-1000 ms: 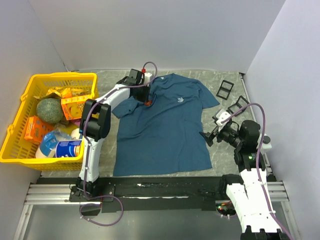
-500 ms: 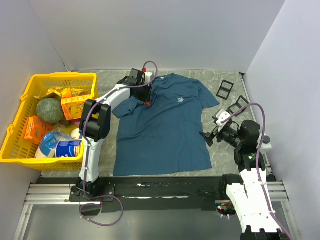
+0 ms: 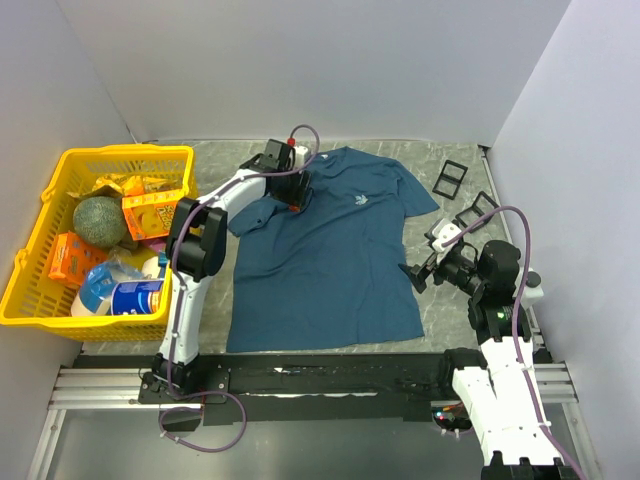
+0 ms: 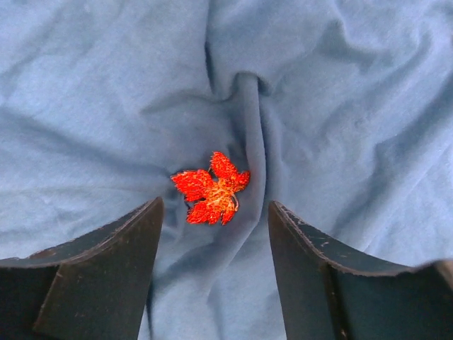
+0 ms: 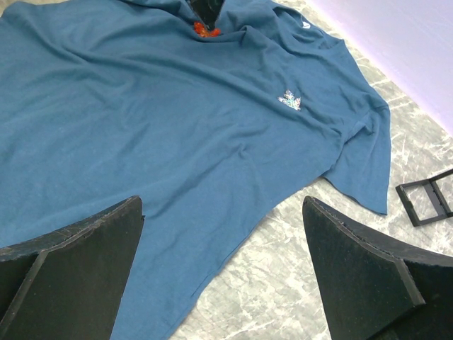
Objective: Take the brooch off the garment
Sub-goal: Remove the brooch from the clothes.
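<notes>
Brooch (image 4: 211, 197), a red leaf shape, lies on a bunched fold of the blue shirt (image 3: 330, 260), in the shirt's far-left part close to the sleeve. The left gripper (image 4: 214, 204) is over it with its fingers parted, one on each side of the brooch and neither touching it. The right gripper (image 5: 223, 203) gapes wide and holds nothing, just off the shirt's right edge.

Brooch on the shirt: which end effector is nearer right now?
Left. The left end effector is right at the brooch, open fingers on either side and not touching it. The right end effector sits open beside the garment's opposite lower edge, well away.
</notes>
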Action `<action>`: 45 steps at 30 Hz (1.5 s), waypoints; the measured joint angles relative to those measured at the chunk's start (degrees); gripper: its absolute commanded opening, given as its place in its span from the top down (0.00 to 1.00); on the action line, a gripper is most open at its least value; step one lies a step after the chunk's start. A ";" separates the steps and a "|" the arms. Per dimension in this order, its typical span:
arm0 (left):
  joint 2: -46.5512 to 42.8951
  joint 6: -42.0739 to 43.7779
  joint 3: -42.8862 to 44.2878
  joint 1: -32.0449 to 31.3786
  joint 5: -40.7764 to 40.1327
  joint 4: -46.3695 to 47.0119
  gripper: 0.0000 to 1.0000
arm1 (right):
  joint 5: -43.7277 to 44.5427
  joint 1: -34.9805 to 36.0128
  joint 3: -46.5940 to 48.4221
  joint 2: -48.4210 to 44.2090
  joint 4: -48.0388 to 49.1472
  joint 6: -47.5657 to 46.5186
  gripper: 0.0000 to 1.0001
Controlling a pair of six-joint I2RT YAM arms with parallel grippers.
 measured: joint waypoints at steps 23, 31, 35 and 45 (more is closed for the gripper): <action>2.58 1.18 0.74 -2.12 -5.86 -0.74 0.21 | -0.02 0.00 0.00 0.02 -0.11 -0.02 0.00; 2.80 1.70 0.81 -2.27 -8.09 -0.61 0.52 | -0.02 0.00 0.00 0.02 -0.13 -0.02 0.00; 2.91 2.14 1.07 -2.25 -8.07 -0.68 0.67 | -0.02 0.00 0.00 0.02 -0.26 -0.09 0.00; 2.75 2.80 1.90 -2.25 -7.98 -0.57 0.52 | -0.04 0.00 0.00 0.00 -0.31 -0.17 0.00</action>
